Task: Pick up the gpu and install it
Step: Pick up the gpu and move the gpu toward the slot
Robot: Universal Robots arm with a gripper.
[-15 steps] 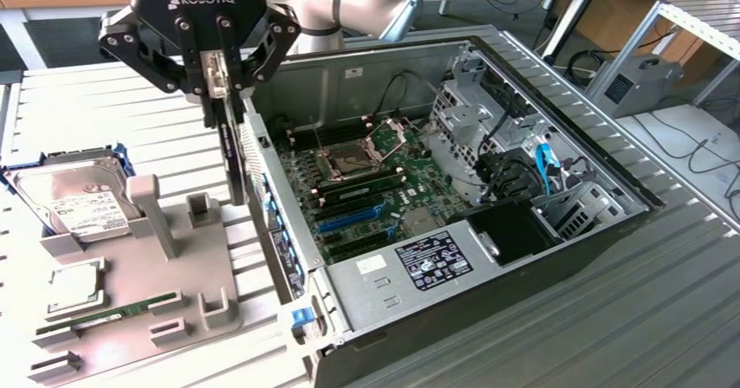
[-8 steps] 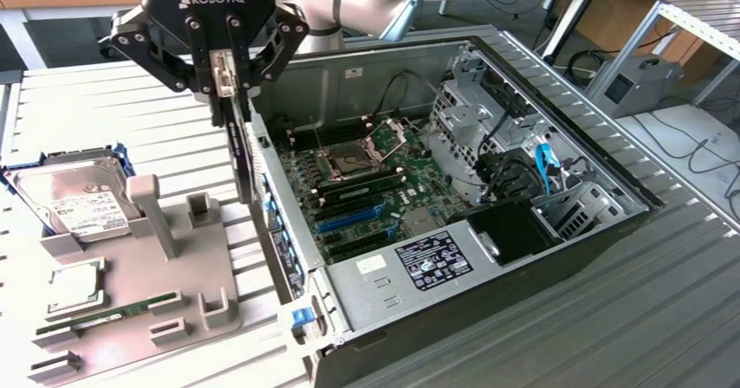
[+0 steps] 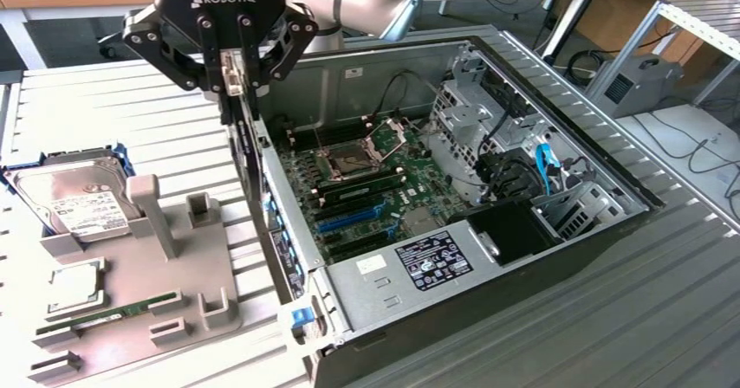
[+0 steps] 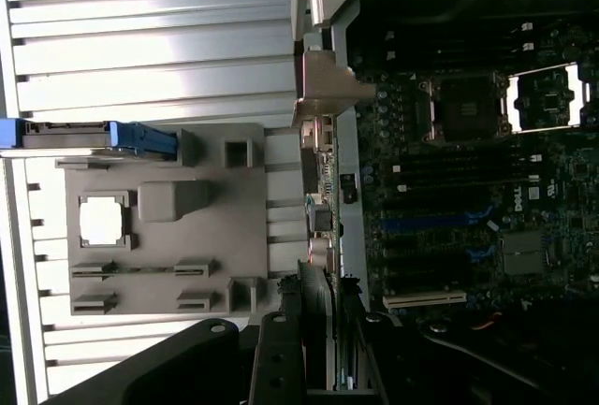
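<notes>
Silver-bracketed thin green gpu [image 3: 244, 137] [image 4: 319, 195], clamped edge-on in my black gripper [image 3: 235, 78].
It hangs upright at the wall of the open black computer case [image 3: 584, 150], between grey fixture tray [image 3: 151, 314] and green motherboard [image 3: 376, 189].

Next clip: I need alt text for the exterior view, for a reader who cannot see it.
The claw grips the gpu, hanging edge-on at the rim of an open computer case with its motherboard exposed. On the exterior view's left, a grey holder carries a hard drive and a memory stick.
</notes>
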